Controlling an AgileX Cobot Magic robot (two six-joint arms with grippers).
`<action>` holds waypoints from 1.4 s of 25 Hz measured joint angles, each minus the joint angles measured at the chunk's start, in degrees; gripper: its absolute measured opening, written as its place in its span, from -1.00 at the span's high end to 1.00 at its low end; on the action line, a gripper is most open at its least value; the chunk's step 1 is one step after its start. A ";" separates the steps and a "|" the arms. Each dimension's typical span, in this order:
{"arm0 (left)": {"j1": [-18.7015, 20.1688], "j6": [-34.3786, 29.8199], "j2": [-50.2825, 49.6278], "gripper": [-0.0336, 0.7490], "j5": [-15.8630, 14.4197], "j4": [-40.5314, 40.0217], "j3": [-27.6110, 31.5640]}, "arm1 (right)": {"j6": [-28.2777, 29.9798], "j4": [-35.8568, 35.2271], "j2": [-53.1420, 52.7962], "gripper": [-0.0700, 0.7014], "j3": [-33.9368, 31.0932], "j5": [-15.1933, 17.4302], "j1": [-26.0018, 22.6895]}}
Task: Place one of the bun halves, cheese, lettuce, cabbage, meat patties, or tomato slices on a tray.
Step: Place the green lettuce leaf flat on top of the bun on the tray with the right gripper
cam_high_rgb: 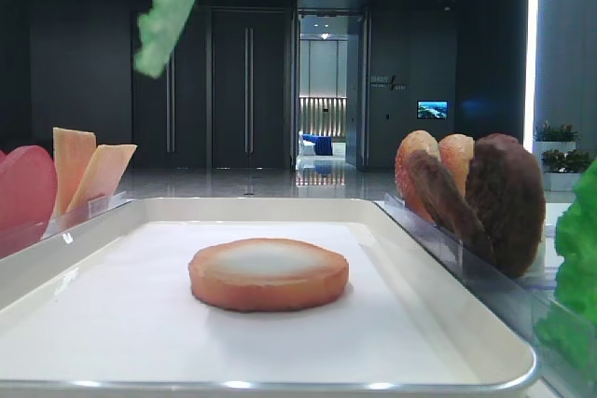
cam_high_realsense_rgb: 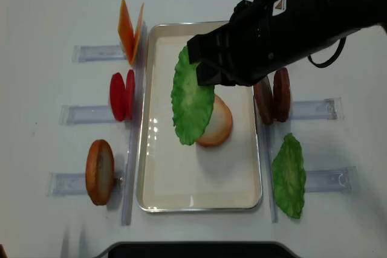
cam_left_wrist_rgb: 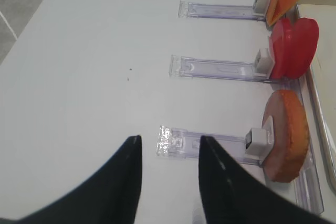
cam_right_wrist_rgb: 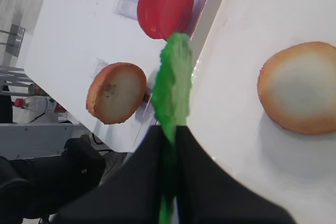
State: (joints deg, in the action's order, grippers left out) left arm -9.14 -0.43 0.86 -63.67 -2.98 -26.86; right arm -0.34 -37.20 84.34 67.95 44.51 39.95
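Right tool [cam_right_wrist_rgb: 169, 137] clamped on 1 lettuce [cam_high_realsense_rgb: 192, 96] leaf, suspended above the tray [cam_high_realsense_rgb: 158, 167], overlapping the 9 o'clock edge of 1 bun half [cam_high_realsense_rgb: 219, 126]. Left tool [cam_left_wrist_rgb: 169, 156] parted, holding nothing, over the tabletop [cam_left_wrist_rgb: 94, 51].

Held lettuce [cam_high_realsense_rgb: 192, 95] covers part of the bun half [cam_high_realsense_rgb: 216, 122] on the tray [cam_high_realsense_rgb: 199, 193]. Right gripper's fingertips hidden under the arm overhead.
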 joint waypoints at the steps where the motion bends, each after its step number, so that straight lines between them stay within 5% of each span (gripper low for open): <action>1: 0.00 0.00 0.00 0.19 0.00 0.00 0.00 | 0.34 -0.38 0.79 0.75 0.00 -0.39 0.00; 17: 0.00 0.00 0.00 0.19 0.00 0.00 0.00 | 11.83 -4.09 11.45 0.75 0.00 -4.21 0.00; 35: 0.00 0.00 0.00 0.19 0.00 0.00 0.00 | 15.51 -2.60 15.76 0.75 0.00 -6.20 -2.68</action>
State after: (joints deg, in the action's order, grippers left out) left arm -9.14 -0.43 0.86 -63.67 -2.98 -26.86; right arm 15.17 -39.80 100.11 67.95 38.31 37.27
